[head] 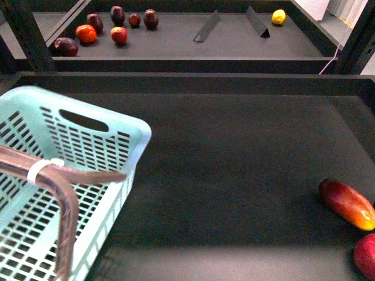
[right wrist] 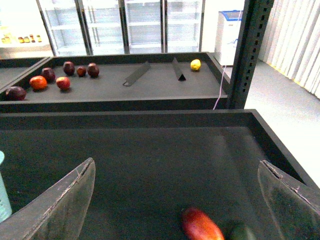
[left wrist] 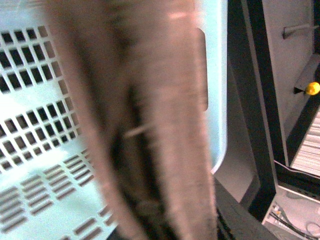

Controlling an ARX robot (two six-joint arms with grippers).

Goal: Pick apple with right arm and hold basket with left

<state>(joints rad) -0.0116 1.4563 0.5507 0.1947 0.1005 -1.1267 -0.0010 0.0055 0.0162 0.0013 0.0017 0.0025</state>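
The red apple (head: 366, 256) lies at the near right corner of the dark shelf, cut off by the front view's edge. The mint basket (head: 70, 175) stands at the near left, its brown handle (head: 61, 193) banded with white tape. In the left wrist view the blurred handle (left wrist: 150, 125) fills the middle. My left gripper (left wrist: 144, 214) is shut on it and mostly hidden behind it. My right gripper (right wrist: 177, 200) is open wide above the shelf, nothing between its fingers (right wrist: 65, 205). A dark rounded thing (right wrist: 242, 232) at the right wrist view's edge is too dim to name.
An elongated red-to-yellow fruit (head: 347, 204) lies just beyond the apple, and shows between the right fingers (right wrist: 201, 225). The back shelf (head: 176, 52) holds small maroon and red fruits (head: 119, 35), a yellow one (head: 279, 17) and two dividers. A dark post (right wrist: 250, 50) stands at right.
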